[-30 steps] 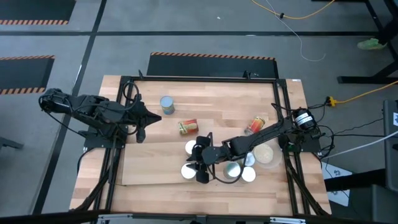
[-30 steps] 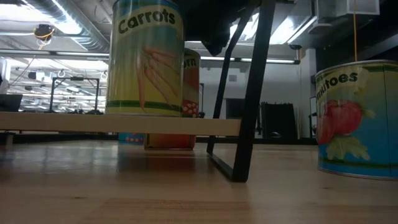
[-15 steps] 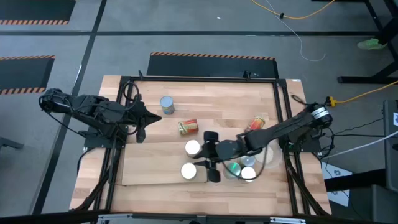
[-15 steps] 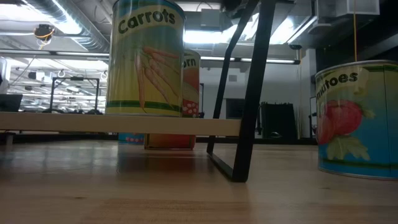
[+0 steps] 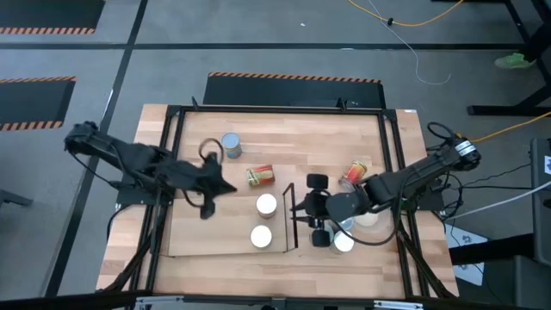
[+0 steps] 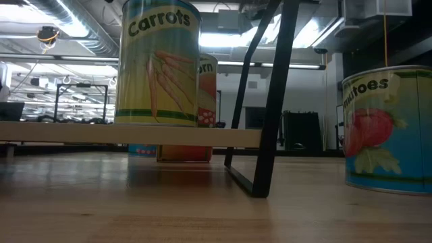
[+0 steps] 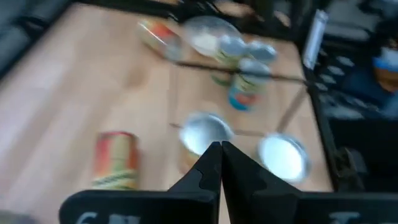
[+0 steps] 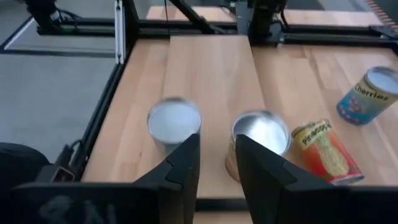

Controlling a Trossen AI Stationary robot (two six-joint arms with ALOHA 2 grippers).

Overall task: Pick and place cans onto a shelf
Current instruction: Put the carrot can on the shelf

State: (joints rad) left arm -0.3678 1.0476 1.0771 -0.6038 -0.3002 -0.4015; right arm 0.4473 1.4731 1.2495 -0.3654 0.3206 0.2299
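Two cans [image 5: 261,220] upright on shelf [image 5: 207,241]

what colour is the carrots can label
Yellow with green bands and orange carrots, on the carrots can; clearest in the low view.

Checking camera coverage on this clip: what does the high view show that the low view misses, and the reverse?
Only the high view: the left gripper, shut, beside the shelf; the right gripper, open, at the shelf's black frame; a round beige dish; a red-and-yellow can lying on its side.

Only the low view: labels, "Carrots" on the yellow-green can, and a blue tomato can standing on the tabletop.

Both: the pale wood shelf carrying two upright cans.
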